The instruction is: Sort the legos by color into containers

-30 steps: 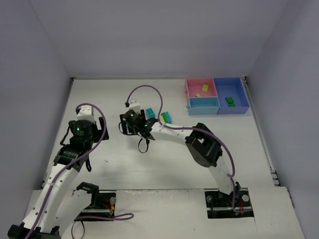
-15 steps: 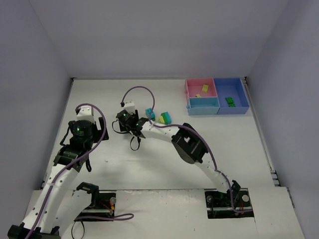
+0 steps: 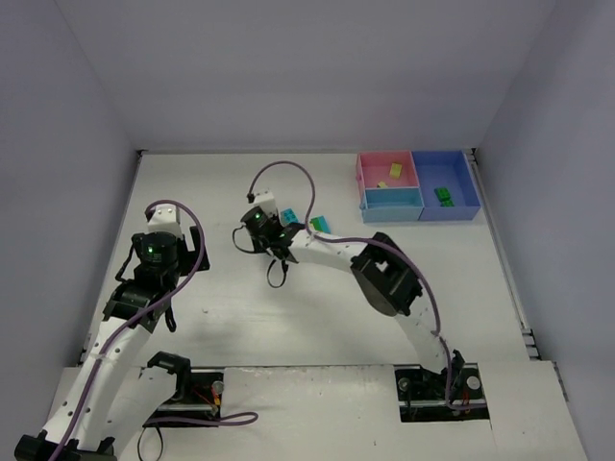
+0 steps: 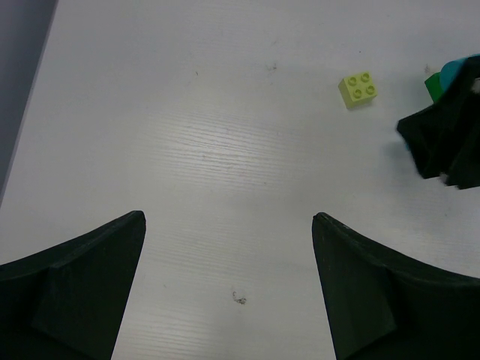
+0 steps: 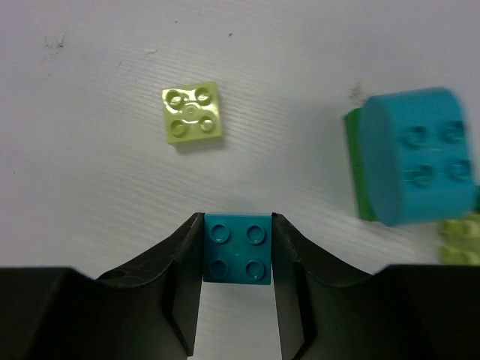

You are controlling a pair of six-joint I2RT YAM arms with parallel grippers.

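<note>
Brick in hand: a teal brick point(image 5: 238, 247), studs up, sits between the right gripper's fingers. It is in the middle of the table point(image 3: 432, 259), nearer the far edge and well apart from the trays at the far right corner.
Right gripper point(image 5: 238, 225): pressed against two opposite sides of the teal brick, pinching it. Whether the brick is off the surface cannot be told.
Near neighbours: a loose yellow-green brick point(image 5: 193, 112) lies just beyond the fingertips. A cyan-on-green piece point(image 5: 416, 165) lies to one side, with another yellow-green bit point(image 5: 461, 240) at the edge of the wrist view.
Left gripper point(image 4: 229, 217): spread wide and holding nothing, over bare table toward the left edge.
Pink tray point(image 3: 373, 165): holds two yellow-green pieces point(image 3: 395, 170).
Darker blue tray point(image 3: 459, 175): holds a green brick point(image 3: 443, 195).
Light blue tray point(image 3: 394, 200): no brick shows in it.
Done so far: by my reading only about three pieces are sorted, yellow-green and green.
Left to do: the teal brick likely belongs in the light blue tray. The loose yellow-green brick and the stacked two-colour pieces are not yet sorted, and the stacks would need pulling apart first.
Stage: early, judging by the pieces lying outside the trays.
</note>
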